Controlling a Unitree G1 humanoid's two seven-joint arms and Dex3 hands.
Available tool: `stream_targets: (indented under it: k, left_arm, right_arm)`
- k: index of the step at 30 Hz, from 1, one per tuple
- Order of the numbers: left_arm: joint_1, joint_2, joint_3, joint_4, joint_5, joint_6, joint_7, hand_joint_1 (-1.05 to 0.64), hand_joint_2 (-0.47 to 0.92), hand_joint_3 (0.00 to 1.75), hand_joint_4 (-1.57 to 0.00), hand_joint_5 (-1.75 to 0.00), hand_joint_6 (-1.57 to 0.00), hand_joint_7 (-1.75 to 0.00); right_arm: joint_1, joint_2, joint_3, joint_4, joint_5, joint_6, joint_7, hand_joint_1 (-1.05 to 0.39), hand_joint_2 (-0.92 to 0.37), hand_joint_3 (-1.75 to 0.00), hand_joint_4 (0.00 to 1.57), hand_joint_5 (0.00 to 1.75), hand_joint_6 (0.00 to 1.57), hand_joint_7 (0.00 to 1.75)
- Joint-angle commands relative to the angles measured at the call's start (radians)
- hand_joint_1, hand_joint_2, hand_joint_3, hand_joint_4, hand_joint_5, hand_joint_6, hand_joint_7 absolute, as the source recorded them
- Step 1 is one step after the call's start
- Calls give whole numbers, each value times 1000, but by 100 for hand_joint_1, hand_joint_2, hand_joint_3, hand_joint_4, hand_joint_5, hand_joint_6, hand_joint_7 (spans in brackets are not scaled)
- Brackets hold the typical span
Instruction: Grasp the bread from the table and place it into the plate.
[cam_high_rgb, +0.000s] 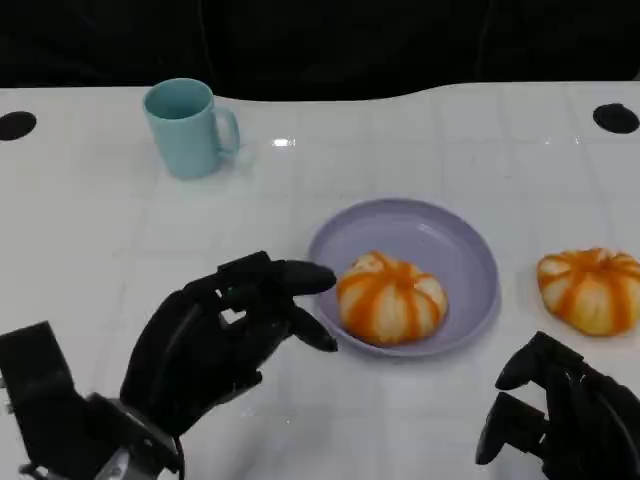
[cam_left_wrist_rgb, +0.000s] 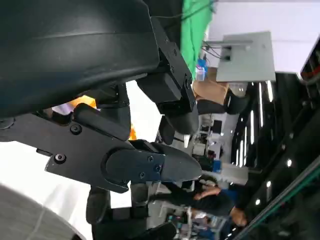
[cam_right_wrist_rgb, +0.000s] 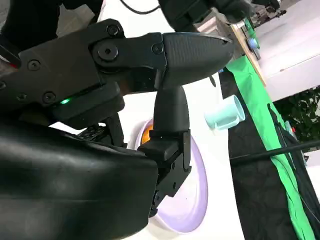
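Bread, item 1 (cam_high_rgb: 390, 298): round bun, pale cream with orange stripes running from the crown down the sides like pumpkin segments; matte, soft-looking crust. It lies in the plate (cam_high_rgb: 455, 238), toward the near-left part of the rim.

Bread, item 2 (cam_high_rgb: 591, 289): same shape and striping, on the bare table (cam_high_rgb: 90, 240) to the right of the plate, apart from it.

Plate: shallow, round, lavender, smooth with a slight sheen and a raised rim.

Mug (cam_high_rgb: 186, 127): light teal, cylindrical, with a loop handle on its right side, upright at the far left of the table, well apart from the plate.

Table: white, glossy, faint grid lines; a black round mark near each far corner.

Left hand (cam_high_rgb: 228, 332): black, hard-shelled; fingers spread and holding nothing, tips just beside the plate's left rim and near bread item 1, not touching it.

Right hand (cam_high_rgb: 552, 410): black, low at the near right, fingers curled inward with nothing in them, near bread item 2 but apart from it.

The left wrist view adds a person (cam_left_wrist_rgb: 220, 202) and room fittings beyond the table, and a sliver of orange behind the fingers. The right wrist view adds the plate's underside edge, the mug, and a green cloth (cam_right_wrist_rgb: 272, 125) past the table's far edge.
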Motion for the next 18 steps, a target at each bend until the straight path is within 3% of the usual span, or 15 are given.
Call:
stream_targets:
  k: [1, 10, 18]
  left_arm:
    - [42, -14, 44, -27, -45, 34, 7, -65, 92, 33, -54, -174, -59, -128]
    - [128, -33, 89, -37, -65, 65, 5, -60, 92, 46, -68, -175, -50, -163]
    - [172, -61, 117, -48, -73, 127, 68, -59, 92, 41, -69, -175, -49, -167]
  right_arm:
    - [4, -7, -2, -10, 8, 4, -4, -53, -92, -43, 61, 175, 44, 162]
    - [10, -17, -9, -20, 19, 7, 3, -52, -92, -44, 62, 175, 44, 161]
    - [16, -24, -10, -31, 25, 10, 4, -53, -92, -44, 61, 175, 43, 162]
